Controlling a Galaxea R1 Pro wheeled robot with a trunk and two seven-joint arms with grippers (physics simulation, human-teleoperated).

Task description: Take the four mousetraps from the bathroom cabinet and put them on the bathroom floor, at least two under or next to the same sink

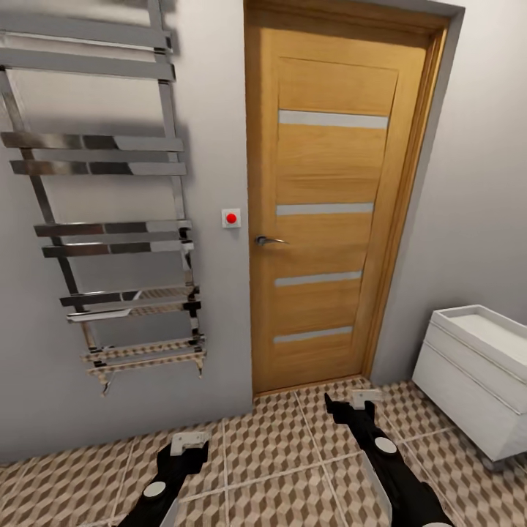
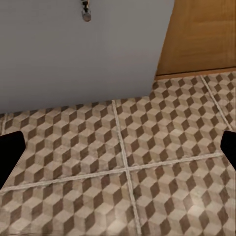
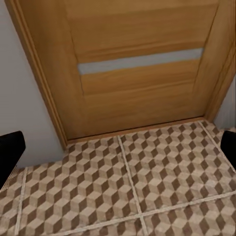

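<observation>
Closed door (image 1: 333,212) ahead, bathroom floor (image 1: 278,454) open, white drawer unit (image 1: 479,380) right

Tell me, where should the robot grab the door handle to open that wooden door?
Grip the door handle on its slim horizontal lever, near the free end pointing right. Come straight on from the front, fingers above and below the bar. It sits on the door at its left edge, so probably press down there.

Wooden door (image 1: 333,212); chrome towel rail (image 1: 110,197)
</observation>
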